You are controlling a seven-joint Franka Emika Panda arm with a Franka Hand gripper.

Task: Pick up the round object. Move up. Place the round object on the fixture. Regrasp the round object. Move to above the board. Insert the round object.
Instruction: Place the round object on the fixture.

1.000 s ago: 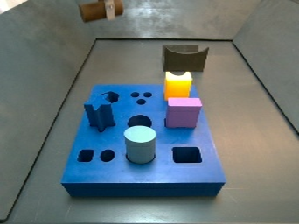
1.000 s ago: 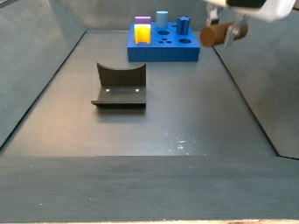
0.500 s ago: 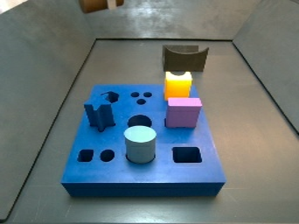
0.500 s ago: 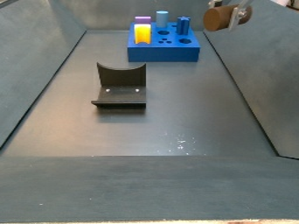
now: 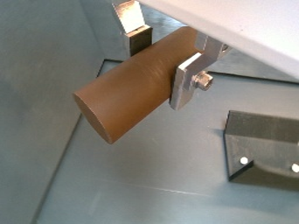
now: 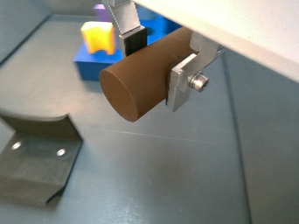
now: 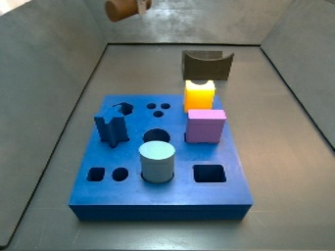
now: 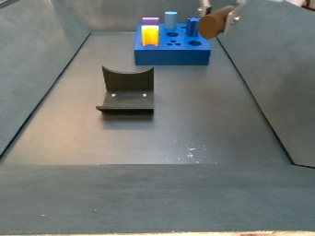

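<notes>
The round object (image 5: 131, 90), a reddish-brown cylinder peg, lies crosswise between the silver fingers (image 5: 186, 80) of my gripper (image 5: 162, 57), which is shut on it; the same grip shows in the second wrist view, peg (image 6: 142, 77) and gripper (image 6: 158, 57). In both side views the gripper hangs high in the air with the peg (image 7: 123, 9) (image 8: 216, 22). The blue board (image 7: 112, 132) (image 8: 172, 53) lies on the floor, and the peg is close beside it and above it in a side view. The dark fixture (image 7: 206, 66) (image 8: 125, 90) stands apart with nothing in its notch.
On the board stand a yellow peg (image 7: 199, 94), a pink block (image 7: 206, 125), a pale teal cylinder (image 7: 157, 161) and a dark blue piece (image 7: 110, 126). Grey walls slope up around the floor. The fixture (image 5: 264, 146) (image 6: 35, 166) and board (image 6: 93, 61) lie below in the wrist views.
The gripper has carried the peg upward and then across toward the board. Its grip on the peg is unchanged, and nothing on the floor has moved.
</notes>
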